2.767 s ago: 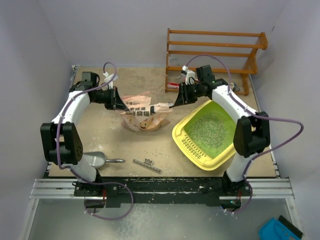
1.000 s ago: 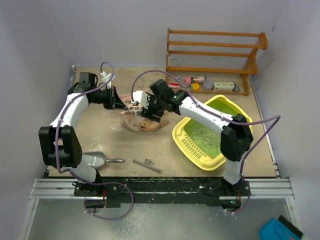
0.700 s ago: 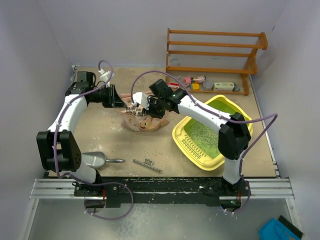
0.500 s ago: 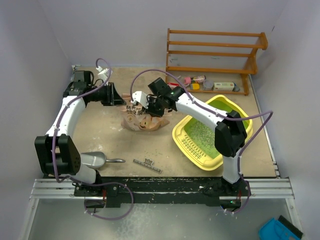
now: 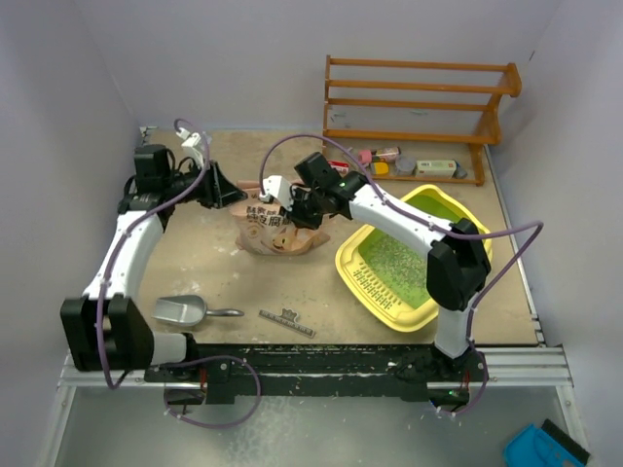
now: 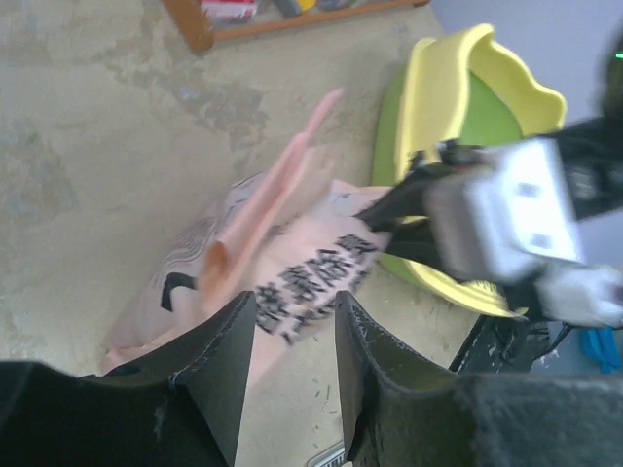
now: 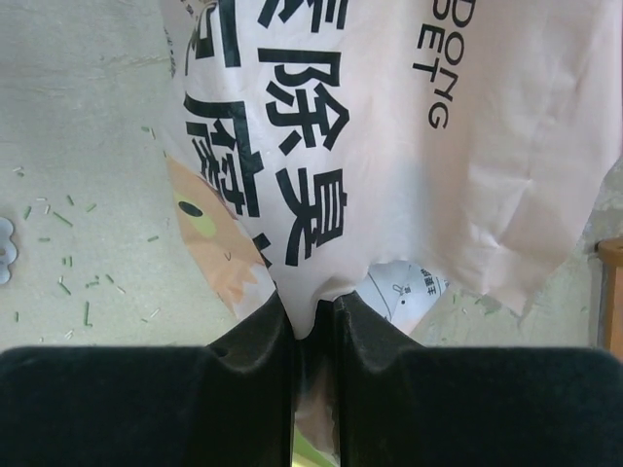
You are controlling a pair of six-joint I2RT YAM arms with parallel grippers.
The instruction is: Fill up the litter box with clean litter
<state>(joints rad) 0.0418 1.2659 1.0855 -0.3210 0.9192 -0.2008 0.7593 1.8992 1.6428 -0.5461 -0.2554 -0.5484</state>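
Just left of the box (image 5: 350,265) — some litter (image 5: 399,255) on its floor — the bag (image 5: 277,232) stands, top edge pinched in the closed right gripper (image 7: 313,309), the nearer one; left gripper (image 6: 294,304) gapes empty beside it.

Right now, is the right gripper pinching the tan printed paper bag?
Yes, the right wrist view shows the right gripper closed on a fold of the tan printed paper bag.

One litter box (image 5: 375,285), one bag (image 5: 273,232), one scoop (image 5: 181,311), one rack (image 5: 419,66).
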